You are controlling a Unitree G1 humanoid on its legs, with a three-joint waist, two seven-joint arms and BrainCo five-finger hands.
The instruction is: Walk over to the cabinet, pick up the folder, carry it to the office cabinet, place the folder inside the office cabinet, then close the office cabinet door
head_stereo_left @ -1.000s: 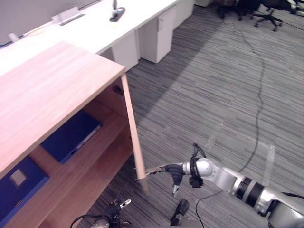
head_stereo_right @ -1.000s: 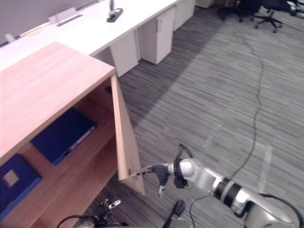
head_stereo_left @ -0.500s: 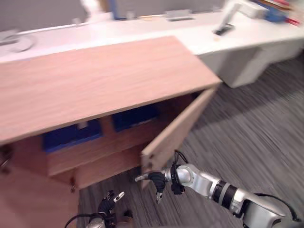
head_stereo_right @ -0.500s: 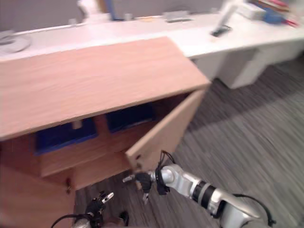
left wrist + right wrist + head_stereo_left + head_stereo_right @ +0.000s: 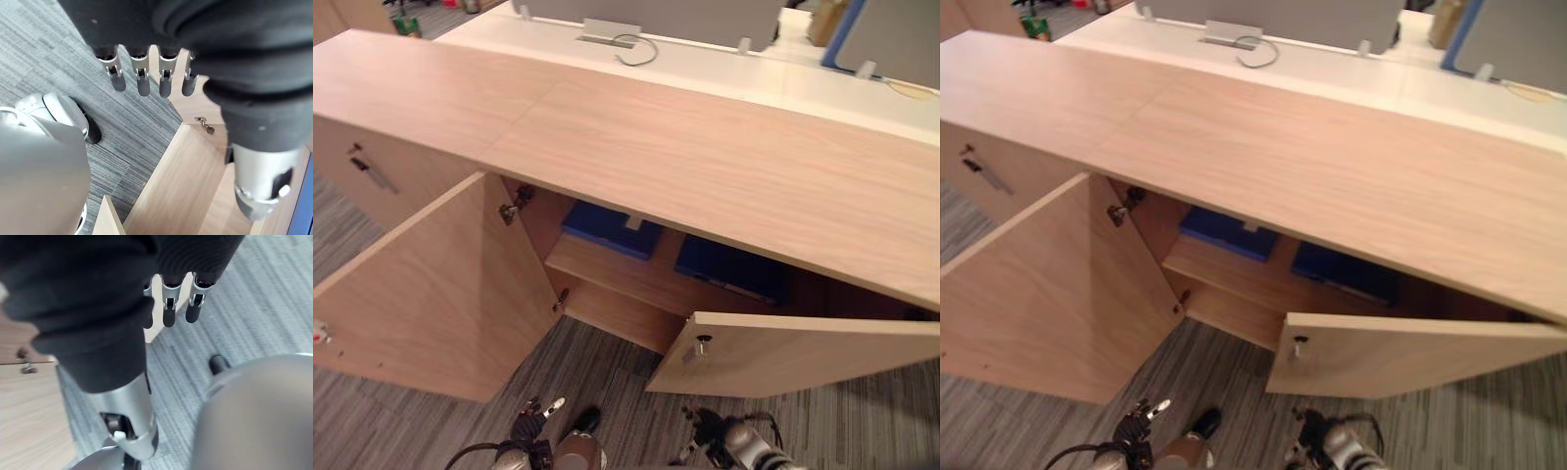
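Nearest, low above the carpet: left hand and right hand, fingers straight, holding nothing. Just beyond: right door half shut, left door wide open. Advisable: flat push near each door's free edge, right door first. Deeper, on the shelf inside the cabinet: blue folder beside a second folder.

office cabinet: 1 | open doors: 2 | blue folders: 2
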